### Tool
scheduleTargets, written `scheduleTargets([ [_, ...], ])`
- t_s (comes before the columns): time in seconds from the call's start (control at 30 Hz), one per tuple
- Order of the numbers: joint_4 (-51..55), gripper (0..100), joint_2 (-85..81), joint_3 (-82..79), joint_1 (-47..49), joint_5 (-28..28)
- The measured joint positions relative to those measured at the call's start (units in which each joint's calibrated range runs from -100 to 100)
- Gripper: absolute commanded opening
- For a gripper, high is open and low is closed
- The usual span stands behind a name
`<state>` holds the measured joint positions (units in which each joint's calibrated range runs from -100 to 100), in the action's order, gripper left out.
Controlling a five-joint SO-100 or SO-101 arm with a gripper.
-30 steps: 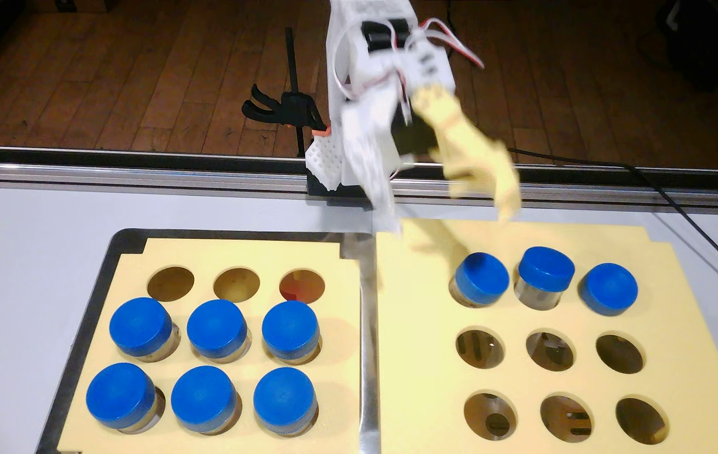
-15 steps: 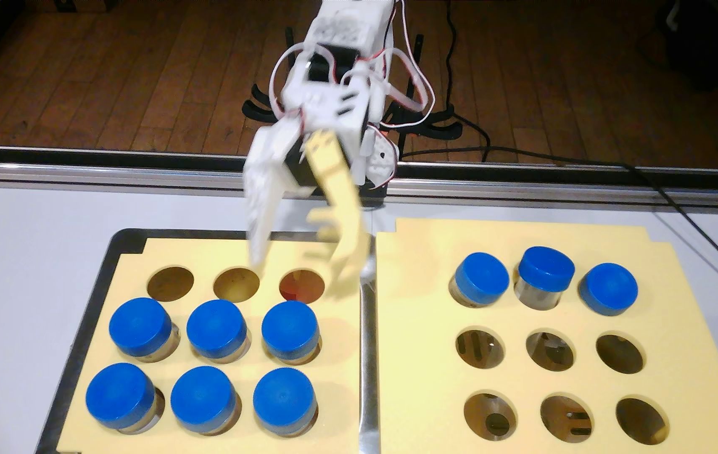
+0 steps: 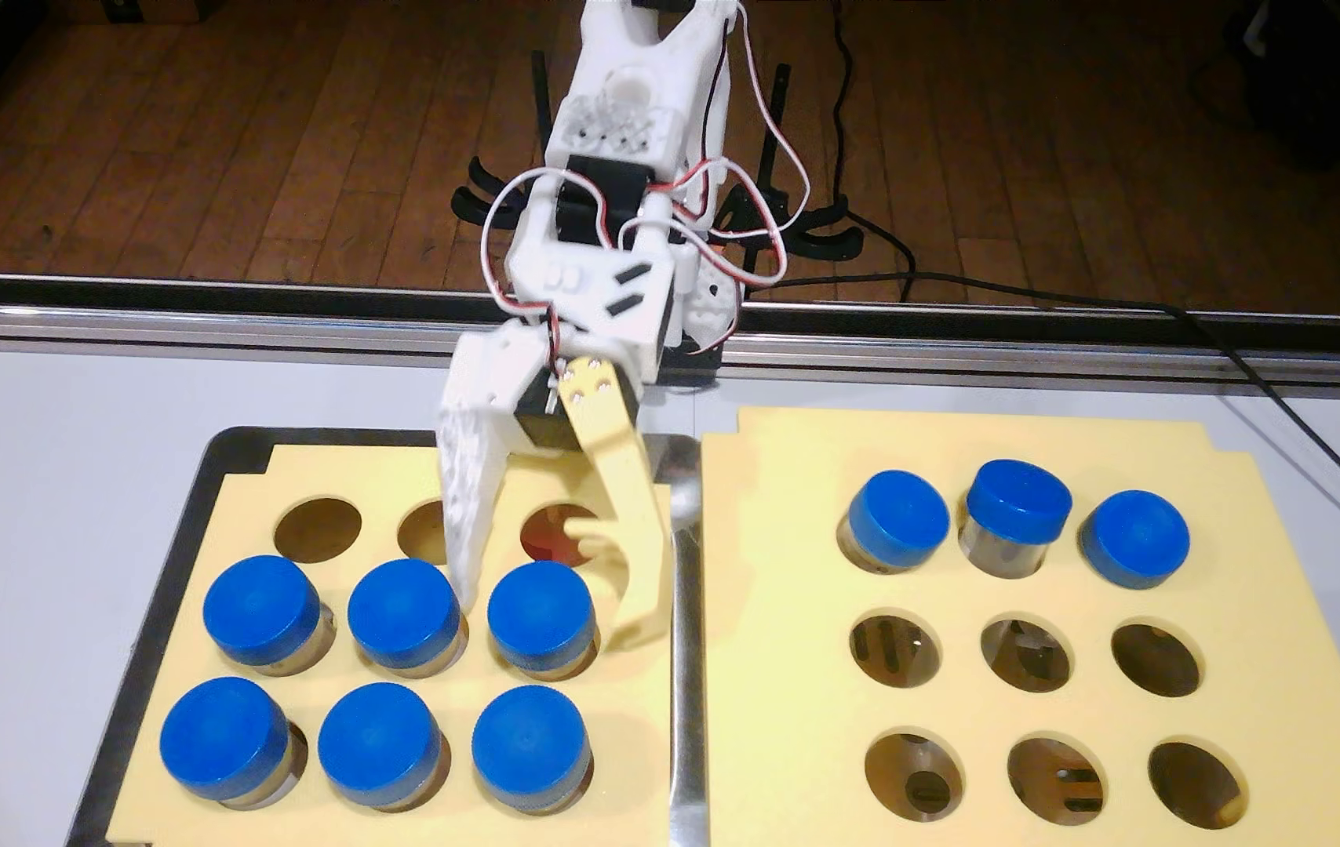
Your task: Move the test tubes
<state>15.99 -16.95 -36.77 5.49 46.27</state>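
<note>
In the fixed view, the hand hangs empty with jaws spread astride the middle-row test tube at the left foam board's three o'clock. The pick-up is under way; next, I judge, it must lower and close on the cap. Three tubes already stand in the right board.

Six test tubes in left board, three in right board.

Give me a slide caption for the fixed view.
Open gripper straddling a blue-capped test tube on the left foam board.
</note>
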Motion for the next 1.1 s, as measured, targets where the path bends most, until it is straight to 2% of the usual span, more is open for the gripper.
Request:
scheduleTargets([
  [0.13,0.00,33,3.56,4.78,0.26,0.41],
  [0.33,0.00,18,5.93,7.49,0.35,0.46],
  [0.57,0.00,8,6.02,7.78,0.61,0.46],
  [0.83,0.10,7,5.17,15.74,0.97,0.46],
  [1.1,0.00,7,-8.14,30.73,-0.26,0.46],
])
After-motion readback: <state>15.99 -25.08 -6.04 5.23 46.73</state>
